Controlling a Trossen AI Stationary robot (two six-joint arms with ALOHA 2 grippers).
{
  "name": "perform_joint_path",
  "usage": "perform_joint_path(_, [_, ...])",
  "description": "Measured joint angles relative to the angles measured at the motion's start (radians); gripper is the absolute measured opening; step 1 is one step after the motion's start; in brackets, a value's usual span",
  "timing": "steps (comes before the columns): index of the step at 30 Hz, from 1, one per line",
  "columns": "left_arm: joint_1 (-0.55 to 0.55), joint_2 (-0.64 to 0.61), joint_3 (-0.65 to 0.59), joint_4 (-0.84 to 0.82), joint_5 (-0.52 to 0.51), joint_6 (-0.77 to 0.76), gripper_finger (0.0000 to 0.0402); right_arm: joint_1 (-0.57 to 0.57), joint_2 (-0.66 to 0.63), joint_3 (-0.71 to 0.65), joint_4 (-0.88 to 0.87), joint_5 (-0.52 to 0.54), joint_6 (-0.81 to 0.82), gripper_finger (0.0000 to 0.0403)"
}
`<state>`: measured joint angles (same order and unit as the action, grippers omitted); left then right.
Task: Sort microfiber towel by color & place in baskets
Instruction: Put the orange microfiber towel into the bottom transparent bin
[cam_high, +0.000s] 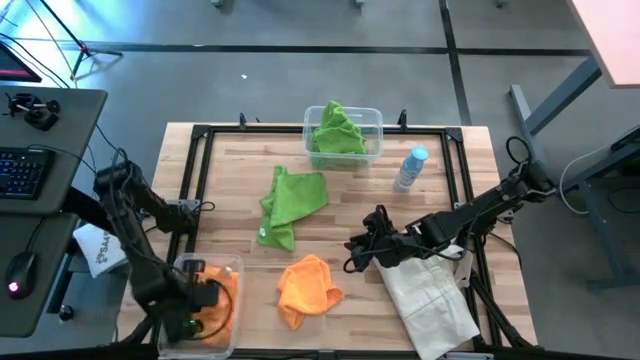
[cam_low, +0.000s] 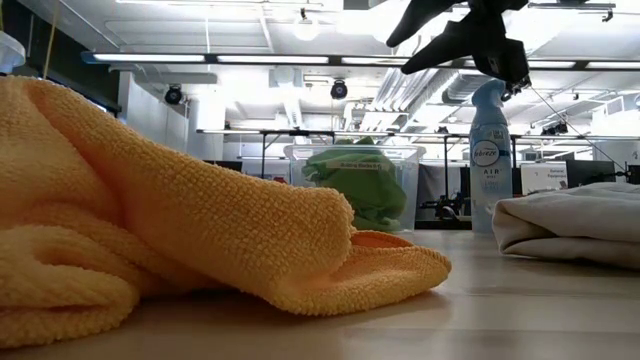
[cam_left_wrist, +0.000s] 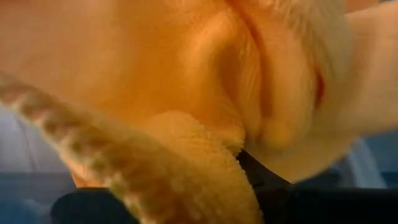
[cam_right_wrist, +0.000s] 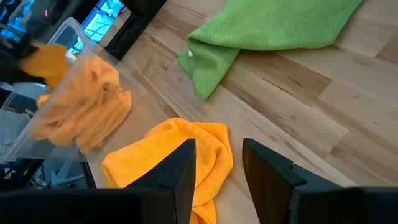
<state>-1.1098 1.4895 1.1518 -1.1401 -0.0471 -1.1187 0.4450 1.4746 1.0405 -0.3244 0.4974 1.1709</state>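
A crumpled orange microfiber towel (cam_high: 308, 288) (cam_right_wrist: 180, 143) (cam_low: 200, 230) lies on the table near its near edge. My right gripper (cam_high: 355, 250) (cam_right_wrist: 219, 171) is open and hovers just to the right of it, raised off the wood and touching nothing. A green towel (cam_high: 293, 203) (cam_right_wrist: 273, 25) lies flat at mid-table. The far basket (cam_high: 375, 115) (cam_low: 410, 160) holds green towels (cam_high: 338, 132). The near-left basket (cam_high: 235, 262) (cam_right_wrist: 68, 28) holds orange towels (cam_right_wrist: 81, 118). My left gripper (cam_high: 200, 298) is above that basket, with orange cloth (cam_left_wrist: 186, 93) filling its wrist view.
A spray bottle with a blue cap (cam_high: 411, 168) (cam_low: 490, 150) stands right of the far basket. An off-white tote bag (cam_high: 430, 295) (cam_low: 575, 225) lies at the near right, under my right arm. A black frame (cam_high: 200, 135) borders the table. Bare wood lies between the towels.
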Motion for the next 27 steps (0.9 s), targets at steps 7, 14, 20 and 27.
perform_joint_path(7, [0.076, 0.149, -0.025, 0.079, 0.12, 0.121, 0.0, 0.0, 0.0, 0.0, 0.0, 0.008, 0.003, 0.0128])
perform_joint_path(14, [0.079, 0.25, -0.022, 0.137, 0.07, 0.161, 0.0014, 0.001, 0.0, 0.0, 0.0, 0.008, 0.019, 0.0128])
perform_joint_path(20, [0.079, 0.253, -0.023, 0.141, 0.067, 0.138, 0.0064, 0.001, 0.0, 0.0, 0.0, 0.008, 0.019, 0.0128])
perform_joint_path(27, [0.079, 0.2, -0.025, 0.098, 0.065, 0.108, 0.0115, 0.001, 0.0, 0.0, 0.0, 0.008, 0.019, 0.0128])
